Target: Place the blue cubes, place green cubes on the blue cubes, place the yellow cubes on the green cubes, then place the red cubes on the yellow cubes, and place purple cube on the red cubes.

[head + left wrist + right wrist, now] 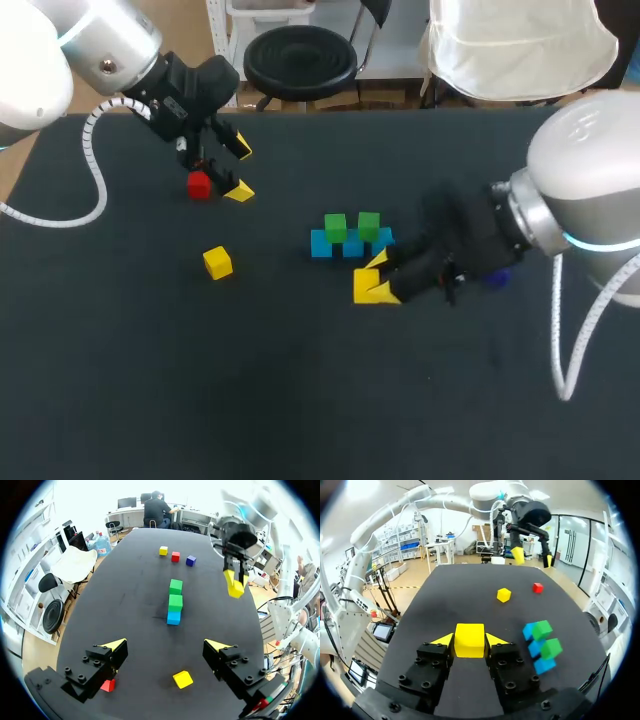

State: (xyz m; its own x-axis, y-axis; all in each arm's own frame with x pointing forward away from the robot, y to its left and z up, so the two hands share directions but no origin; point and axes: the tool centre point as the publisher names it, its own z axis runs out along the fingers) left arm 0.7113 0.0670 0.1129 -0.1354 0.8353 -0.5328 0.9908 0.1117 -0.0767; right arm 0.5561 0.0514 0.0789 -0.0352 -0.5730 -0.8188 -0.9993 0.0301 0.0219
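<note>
Firmly pinched between the two fingers of the right gripper (470, 641), a yellow cube (469, 639) is held just beside the row of blue cubes (544, 666), which bears two green cubes (541, 629). Well apart, the left gripper (240, 171) hangs wide open over a red cube (199, 185), with a loose yellow cube (217, 262) nearby. From the head view, the right arm (585, 190) half hides a purple cube (497, 279).

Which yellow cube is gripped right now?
The yellow cube clamped in the right gripper's jaws, near the blue cubes; the other yellow cubes lie free on the table.
</note>
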